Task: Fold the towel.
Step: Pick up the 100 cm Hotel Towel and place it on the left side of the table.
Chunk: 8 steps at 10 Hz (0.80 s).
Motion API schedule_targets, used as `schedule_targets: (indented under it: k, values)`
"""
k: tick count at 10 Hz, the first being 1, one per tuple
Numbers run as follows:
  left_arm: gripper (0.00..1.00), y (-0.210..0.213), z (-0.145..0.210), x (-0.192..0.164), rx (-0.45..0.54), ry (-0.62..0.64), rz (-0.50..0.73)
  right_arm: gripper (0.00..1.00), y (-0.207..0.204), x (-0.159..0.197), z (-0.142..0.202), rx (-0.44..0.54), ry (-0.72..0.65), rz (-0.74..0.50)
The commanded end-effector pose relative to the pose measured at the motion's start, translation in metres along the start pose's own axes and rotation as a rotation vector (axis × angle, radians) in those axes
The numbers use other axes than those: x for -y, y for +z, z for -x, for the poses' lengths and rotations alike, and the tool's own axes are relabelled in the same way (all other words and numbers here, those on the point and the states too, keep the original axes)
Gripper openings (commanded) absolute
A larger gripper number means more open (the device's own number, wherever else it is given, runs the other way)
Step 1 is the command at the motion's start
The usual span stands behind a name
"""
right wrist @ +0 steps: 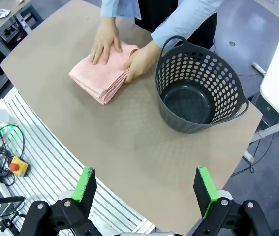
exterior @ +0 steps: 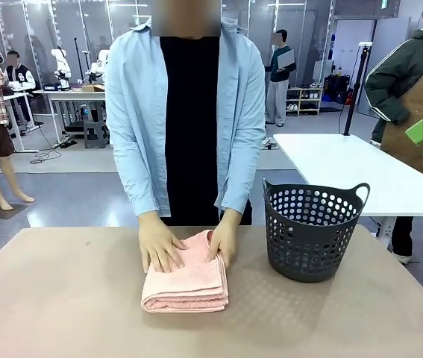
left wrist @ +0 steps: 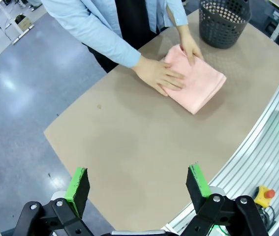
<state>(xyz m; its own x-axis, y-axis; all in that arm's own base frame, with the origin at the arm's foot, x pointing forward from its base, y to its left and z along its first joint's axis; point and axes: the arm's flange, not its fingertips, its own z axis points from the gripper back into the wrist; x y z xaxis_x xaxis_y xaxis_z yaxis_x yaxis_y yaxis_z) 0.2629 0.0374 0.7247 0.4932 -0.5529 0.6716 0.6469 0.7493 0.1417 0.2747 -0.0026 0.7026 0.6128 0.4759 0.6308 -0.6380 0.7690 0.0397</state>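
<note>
Front view: a person in a pale blue shirt over a black top stands at the far side of the table [exterior: 62, 298], whose top is a matte grey-brown sheet with a fine dimpled texture. The towel [exterior: 189, 287], soft salmon-pink terry cloth, lies folded into a thick, roughly square stack near the middle of the table, its layered edges facing the near side. The person's one hand [exterior: 159, 246] presses flat on the towel's far left part; the other hand [exterior: 224, 240] rests on its far right edge. Just right of the towel, apart from it, stands the basket [exterior: 312, 239], a round dark grey plastic tub with perforated walls and two loop handles.

Left wrist view: the left tool [left wrist: 138, 184] hangs above the near part of the table with its green-padded fingers spread wide and nothing between them. The folded towel lies well beyond it, under both hands, with the basket farther off.

Right wrist view: the right tool [right wrist: 146, 184] likewise stands fully open and empty above the table's near edge. The basket's smooth inside is bare; the towel lies beside it, to the left.
</note>
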Motion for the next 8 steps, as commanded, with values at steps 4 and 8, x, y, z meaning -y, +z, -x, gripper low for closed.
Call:
schedule_targets:
  k: [4, 8]
  values:
    - [1.0, 0.0027, -0.0002, 0.0023, -0.01, 0.017, -0.013, 1.0, -0.0003, -0.0002, -0.0014, -0.002, -0.015, 0.009]
    - [1.0, 0.0027, -0.0002, 0.0023, -0.01, 0.017, -0.013, 1.0, -0.0003, -0.0002, -0.0014, -0.002, -0.015, 0.009]
